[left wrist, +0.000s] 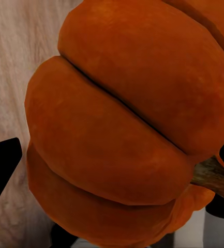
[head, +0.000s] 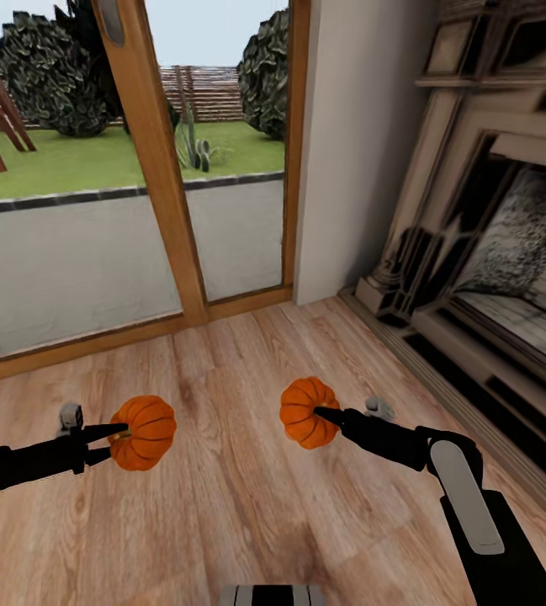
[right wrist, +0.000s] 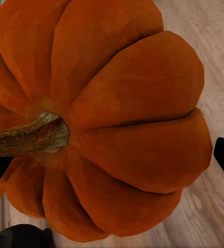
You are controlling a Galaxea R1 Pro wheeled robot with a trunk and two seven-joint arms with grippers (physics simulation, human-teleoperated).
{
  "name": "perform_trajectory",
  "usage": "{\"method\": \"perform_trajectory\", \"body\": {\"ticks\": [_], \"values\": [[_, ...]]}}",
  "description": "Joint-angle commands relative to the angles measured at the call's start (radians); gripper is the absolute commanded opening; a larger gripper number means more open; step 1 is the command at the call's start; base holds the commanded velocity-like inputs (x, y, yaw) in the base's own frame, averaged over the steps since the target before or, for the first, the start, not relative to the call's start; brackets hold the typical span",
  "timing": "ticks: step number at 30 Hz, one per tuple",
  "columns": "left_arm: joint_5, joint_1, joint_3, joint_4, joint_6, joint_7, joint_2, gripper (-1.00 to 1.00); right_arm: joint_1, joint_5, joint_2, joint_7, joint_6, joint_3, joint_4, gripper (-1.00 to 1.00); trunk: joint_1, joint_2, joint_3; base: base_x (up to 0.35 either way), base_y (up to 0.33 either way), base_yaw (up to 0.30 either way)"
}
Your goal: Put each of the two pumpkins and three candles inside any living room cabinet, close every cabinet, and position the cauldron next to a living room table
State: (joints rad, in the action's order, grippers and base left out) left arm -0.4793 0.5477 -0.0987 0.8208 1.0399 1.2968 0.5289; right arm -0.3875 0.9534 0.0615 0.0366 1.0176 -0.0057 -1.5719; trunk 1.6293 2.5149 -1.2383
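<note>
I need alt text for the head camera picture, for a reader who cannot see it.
Two black robot arms each hold a small orange pumpkin above a wooden floor: the left gripper holds one pumpkin, the right gripper the other pumpkin. Glass doors show a garden; a fireplace stands at right.

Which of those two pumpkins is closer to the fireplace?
The pumpkin in the right gripper, the right-hand pumpkin, is closer to the fireplace. The other pumpkin, held by the left gripper, hangs nearer the glass door.
</note>
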Motion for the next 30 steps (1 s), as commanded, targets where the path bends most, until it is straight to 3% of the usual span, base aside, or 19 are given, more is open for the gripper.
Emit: {"method": "perform_trajectory", "body": {"ticks": [1,6,13,24,30], "values": [[0.000,0.000,0.000,0.000,0.006,0.000,0.004,-1.00,-0.001,0.003,0.000,0.005,0.004,0.000,0.000,-1.00,-0.001,0.000,0.005,0.000,0.000,-0.151],[-0.002,0.000,0.000,0.000,0.006,-0.001,0.013,-1.00,-0.001,0.003,0.000,0.005,0.004,-0.001,0.000,-1.00,-0.003,-0.001,0.031,-0.050,0.000,-0.163],[-0.003,0.000,0.000,-0.002,0.006,0.001,0.023,-1.00,-0.001,0.003,-0.001,0.008,0.003,0.001,0.003,-1.00,-0.006,-0.003,0.067,-0.317,0.000,-0.179],[-0.007,0.000,0.000,-0.002,0.006,0.001,0.024,-1.00,-0.001,0.004,-0.002,0.008,0.002,-0.003,0.004,-1.00,-0.006,-0.003,0.068,-0.262,0.000,-0.169],[-0.004,0.000,-0.001,-0.003,0.006,0.024,0.025,-1.00,-0.001,0.004,-0.002,0.008,0.002,-0.003,0.005,-1.00,-0.009,-0.004,0.091,-0.011,0.000,-0.277]]}}
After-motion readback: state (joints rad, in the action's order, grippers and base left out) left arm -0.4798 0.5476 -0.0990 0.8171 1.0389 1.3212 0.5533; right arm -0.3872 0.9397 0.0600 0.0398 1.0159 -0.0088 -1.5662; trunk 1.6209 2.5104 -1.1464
